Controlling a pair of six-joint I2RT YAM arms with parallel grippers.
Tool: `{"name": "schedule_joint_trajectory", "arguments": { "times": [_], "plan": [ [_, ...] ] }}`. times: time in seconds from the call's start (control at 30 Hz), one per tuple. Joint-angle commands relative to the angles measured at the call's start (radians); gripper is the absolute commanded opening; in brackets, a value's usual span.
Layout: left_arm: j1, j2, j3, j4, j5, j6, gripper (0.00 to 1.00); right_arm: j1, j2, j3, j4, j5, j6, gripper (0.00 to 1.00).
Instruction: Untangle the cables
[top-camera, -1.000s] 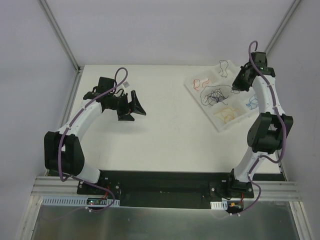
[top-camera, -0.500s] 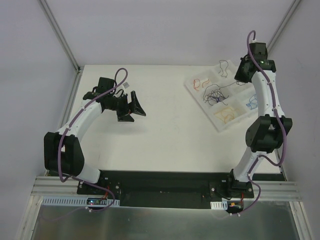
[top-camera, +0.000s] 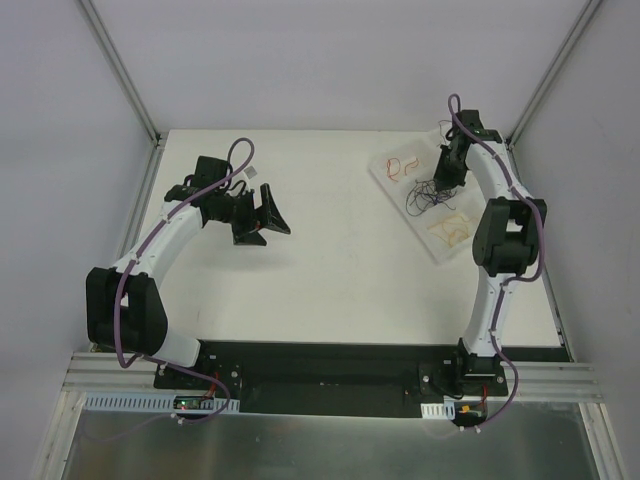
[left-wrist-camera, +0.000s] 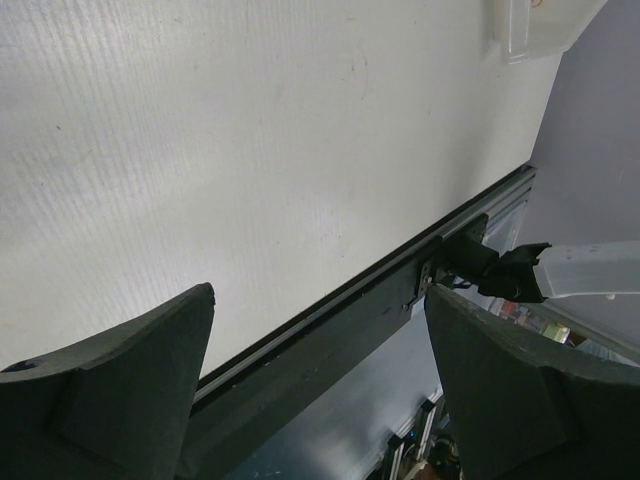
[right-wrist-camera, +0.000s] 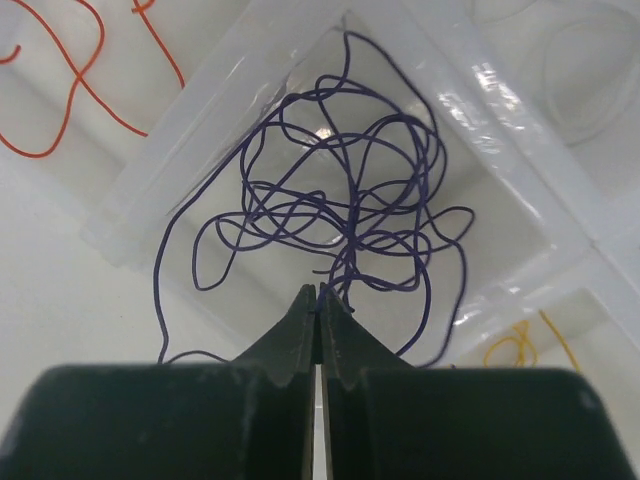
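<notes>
right gripper (right-wrist-camera: 318, 298) pinched shut on the tangled cables (right-wrist-camera: 300, 190); left gripper (left-wrist-camera: 318, 300) gapes empty.

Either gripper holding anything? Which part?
The right gripper pinches a few strands at the near edge of the dark purple wire tangle. The left gripper is open, holding nothing.

no readable text, labels or numbers anywhere

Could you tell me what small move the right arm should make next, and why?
Probably open the right gripper: its jaws look shut on a strand of the tangled cables in the tray, so opening would let it go for a new grip on the tangle.
</notes>
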Motion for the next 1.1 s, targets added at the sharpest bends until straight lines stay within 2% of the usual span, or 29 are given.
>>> {"name": "schedule_joint_trajectory", "arguments": {
  "times": [0.0,0.2,0.27,0.6,0.7,0.77,0.83,0.9,0.93,1.07],
  "plan": [
    [-0.009,-0.038,0.003,-0.017,-0.010,0.020,0.86,0.013,0.066,0.046,-0.006,-0.068,0.041,0.02],
    [-0.009,-0.032,0.006,-0.020,-0.001,0.015,0.86,0.013,0.160,0.190,-0.127,-0.045,0.005,0.16],
    [-0.009,-0.032,0.006,-0.022,-0.001,0.015,0.86,0.013,0.146,0.221,-0.170,-0.048,0.005,0.27],
    [-0.013,-0.024,0.006,-0.022,0.008,0.010,0.86,0.031,-0.090,0.061,-0.143,-0.115,0.030,0.58],
    [-0.017,-0.028,-0.001,-0.022,0.008,0.010,0.86,0.077,-0.122,-0.006,-0.076,-0.130,0.007,0.69],
    [-0.018,-0.030,-0.006,-0.024,0.012,0.012,0.86,0.105,-0.087,0.019,-0.092,-0.095,-0.010,0.72],
    [-0.020,-0.038,-0.009,-0.024,0.010,0.010,0.86,0.125,-0.034,0.071,-0.130,-0.055,-0.010,0.72],
    [-0.020,-0.050,-0.017,-0.022,0.005,0.010,0.86,0.131,0.044,0.140,-0.167,-0.031,-0.009,0.65],
    [-0.020,-0.053,-0.020,-0.022,0.004,0.012,0.86,0.130,0.061,0.148,-0.170,0.015,-0.010,0.59],
    [-0.020,-0.082,-0.041,-0.025,-0.004,0.010,0.86,0.114,0.104,0.177,-0.161,0.084,-0.064,0.23]
  ]
}}
